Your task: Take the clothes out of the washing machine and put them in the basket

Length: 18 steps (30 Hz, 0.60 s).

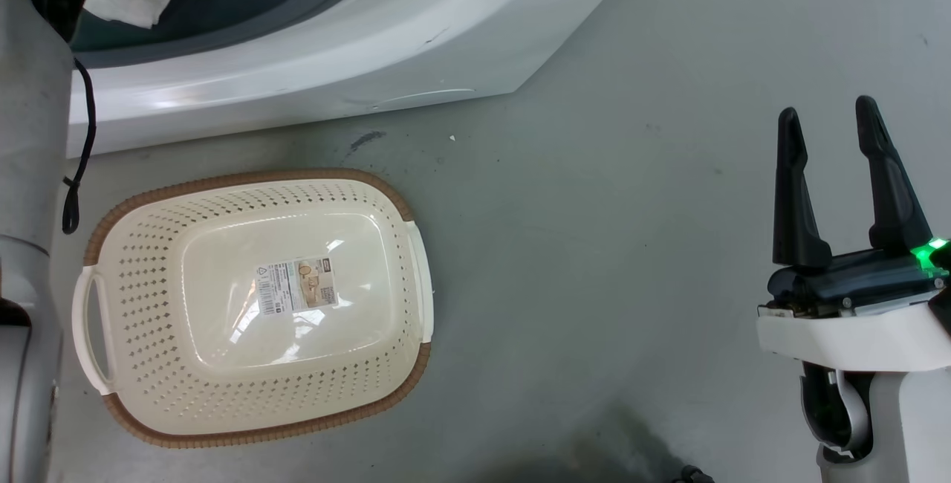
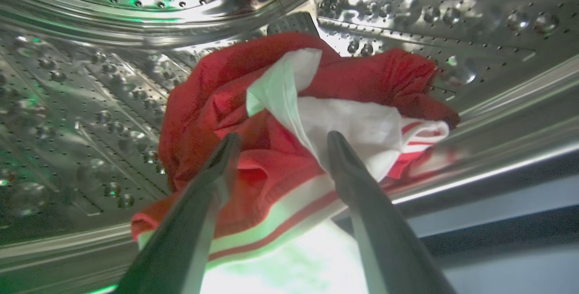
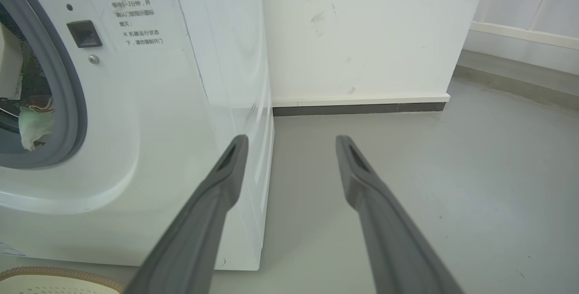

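Since the clothes (image 2: 217,86) mid-frame look soft and light, the wide-spread left hand (image 2: 284,136) should pinch a bunched red fold

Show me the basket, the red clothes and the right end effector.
basket (image 1: 148,297), head view, on its perforated side wall.
red clothes (image 2: 203,90), left wrist view, on the upper red fold.
right end effector (image 1: 826,109), head view, midway between its fingertips.

Polished, perforated steel drum (image 2: 90,104) gleams around soft, matt red fabric garments (image 2: 217,86) and a thin white cloth (image 2: 357,126). The washing machine (image 1: 356,44) has a smooth, glossy white casing and a dull grey rubber door seal (image 3: 72,104). The basket (image 1: 148,260) is shiny cream plastic with a brown woven-textured rim (image 1: 245,177) and a glossy label (image 1: 296,286), on a smooth, matt grey floor (image 1: 631,245).
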Motion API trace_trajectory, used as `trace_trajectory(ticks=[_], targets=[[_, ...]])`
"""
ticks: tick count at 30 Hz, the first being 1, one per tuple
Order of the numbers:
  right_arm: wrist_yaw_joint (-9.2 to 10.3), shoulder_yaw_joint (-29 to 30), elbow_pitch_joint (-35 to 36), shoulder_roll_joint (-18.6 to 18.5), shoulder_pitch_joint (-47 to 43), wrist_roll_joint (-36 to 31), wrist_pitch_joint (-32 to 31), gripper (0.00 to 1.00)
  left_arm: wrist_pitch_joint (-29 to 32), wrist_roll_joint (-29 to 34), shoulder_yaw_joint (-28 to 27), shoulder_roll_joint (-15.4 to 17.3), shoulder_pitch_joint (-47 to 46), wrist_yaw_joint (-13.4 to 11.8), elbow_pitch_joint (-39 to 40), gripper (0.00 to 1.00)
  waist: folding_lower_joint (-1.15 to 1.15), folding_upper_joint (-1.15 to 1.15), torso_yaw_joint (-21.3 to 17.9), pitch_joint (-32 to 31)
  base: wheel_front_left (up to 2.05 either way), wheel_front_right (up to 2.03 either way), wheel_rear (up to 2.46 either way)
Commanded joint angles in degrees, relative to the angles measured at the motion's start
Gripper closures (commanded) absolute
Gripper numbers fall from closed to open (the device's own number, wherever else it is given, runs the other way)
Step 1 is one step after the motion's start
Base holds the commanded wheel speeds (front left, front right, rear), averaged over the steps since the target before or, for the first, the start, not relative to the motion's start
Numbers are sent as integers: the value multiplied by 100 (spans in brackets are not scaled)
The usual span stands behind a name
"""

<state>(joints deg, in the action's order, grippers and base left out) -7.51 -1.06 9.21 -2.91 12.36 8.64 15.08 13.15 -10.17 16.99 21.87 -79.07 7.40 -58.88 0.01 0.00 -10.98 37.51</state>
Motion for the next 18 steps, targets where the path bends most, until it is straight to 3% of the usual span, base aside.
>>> trace_trajectory(ticks=[1,12,18], targets=[[4,-15,33,6,109,55,14,0,148,-134,112,38,-99,-1,-21,0,-1,0,-29,52,0,0,0],[4,25,47,6,218,117,14,0,1536,-1041,875,198,-327,1,-95,0,-1,0,-56,241,0,0,0],[4,-5,56,5,268,123,14,0,1765,-1222,1079,227,-337,4,-138,0,-1,0,-72,330,0,0,0]])
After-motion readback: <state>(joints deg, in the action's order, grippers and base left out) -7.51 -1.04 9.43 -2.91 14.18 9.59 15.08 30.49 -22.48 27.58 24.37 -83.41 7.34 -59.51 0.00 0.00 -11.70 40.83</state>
